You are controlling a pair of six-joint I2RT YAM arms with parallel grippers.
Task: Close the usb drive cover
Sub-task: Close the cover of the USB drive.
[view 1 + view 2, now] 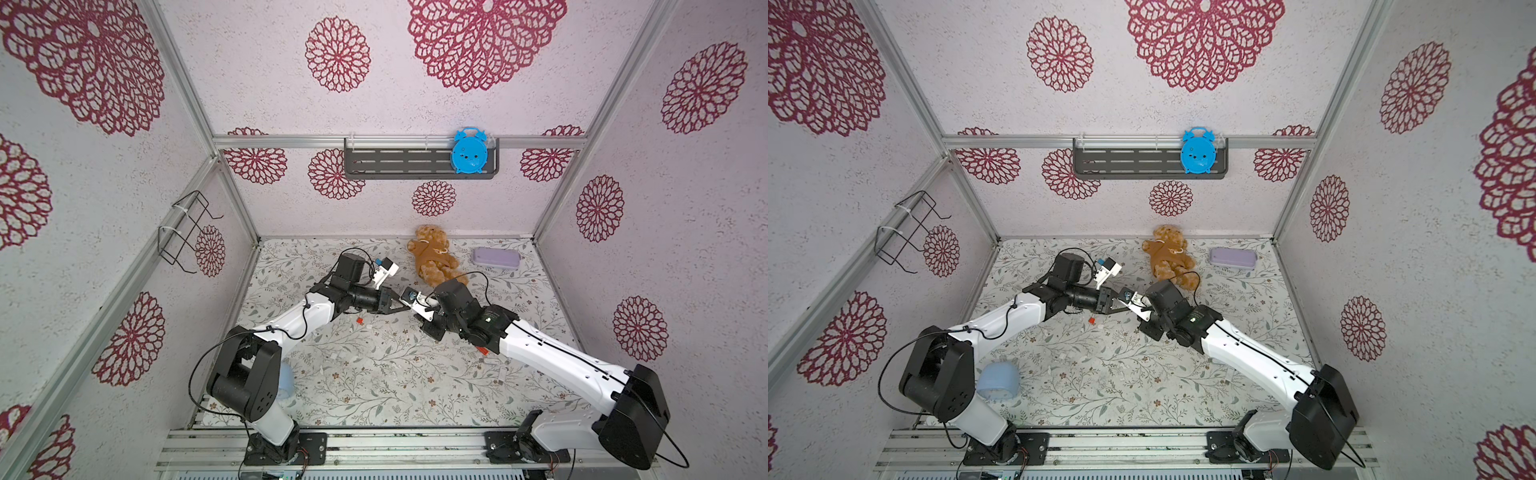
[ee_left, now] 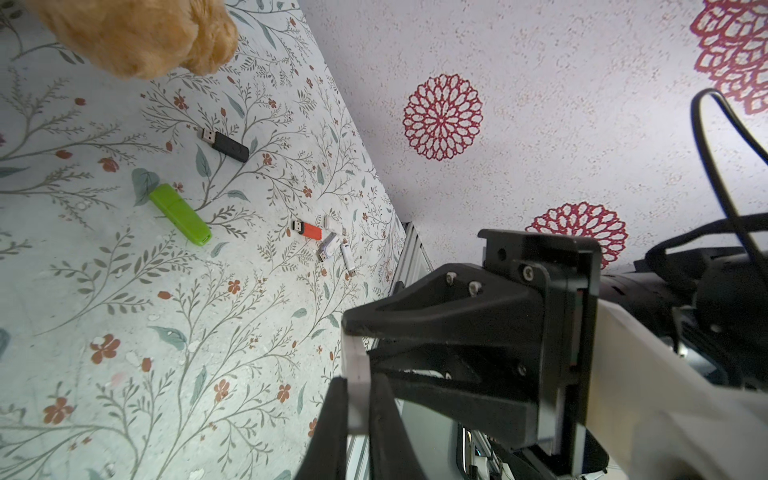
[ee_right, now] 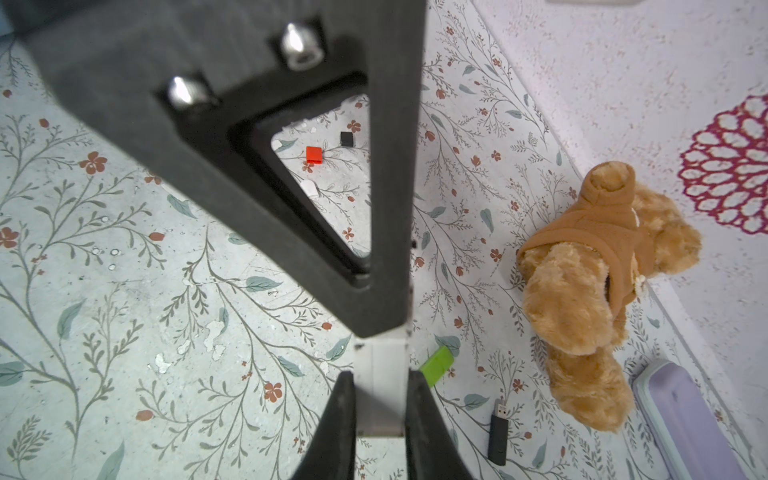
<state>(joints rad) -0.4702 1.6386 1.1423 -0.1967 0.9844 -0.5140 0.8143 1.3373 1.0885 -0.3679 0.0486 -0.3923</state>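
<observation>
Well, the left gripper (image 2: 357,380) was pinched tight on one end of a small white plastic usb drive (image 2: 355,357). The right gripper (image 3: 380,376) squeezed the other end. Together they held it over the flowery table (image 1: 374,374), near a fluffy brown teddy bear (image 3: 602,291). I could not tell if its cover was on.

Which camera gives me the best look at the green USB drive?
Left wrist: the green USB drive lies whole and unobstructed. Right wrist shows only one end of it; neither top view shows it.
</observation>
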